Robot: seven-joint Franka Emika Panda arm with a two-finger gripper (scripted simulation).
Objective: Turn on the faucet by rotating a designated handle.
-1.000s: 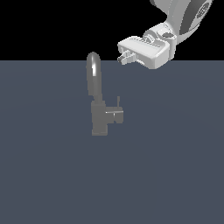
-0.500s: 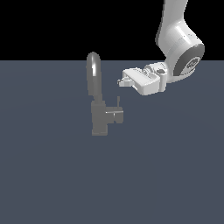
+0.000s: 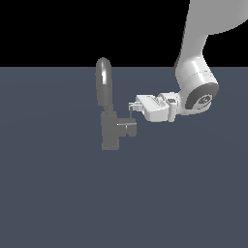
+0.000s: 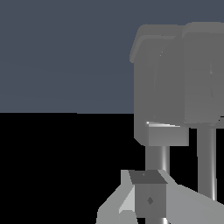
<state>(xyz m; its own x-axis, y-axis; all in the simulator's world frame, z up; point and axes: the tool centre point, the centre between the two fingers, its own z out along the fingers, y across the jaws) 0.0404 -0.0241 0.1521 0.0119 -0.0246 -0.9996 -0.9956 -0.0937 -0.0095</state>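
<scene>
The faucet (image 3: 110,131) stands on the dark floor, its tall arched spout (image 3: 104,82) rising from a blocky body. The handle (image 3: 127,129) is a short dark stub projecting toward the exterior view's right, with a thin lever pin (image 3: 131,115) standing up from it. My gripper (image 3: 131,106) reaches in horizontally from the exterior view's right, its shut fingertips right at the top of the pin. In the wrist view grey parts of the faucet fill only the right half of the frame, with my gripper (image 4: 148,201) against the pin's end.
The white arm (image 3: 196,92) comes down from the upper part of the exterior view's right. The flat dark grey floor (image 3: 58,193) lies around the faucet, and nothing else shows on it.
My gripper has come down and moved toward the exterior view's left, from above and beside the spout to the top of the lever pin. The faucet has not moved.
</scene>
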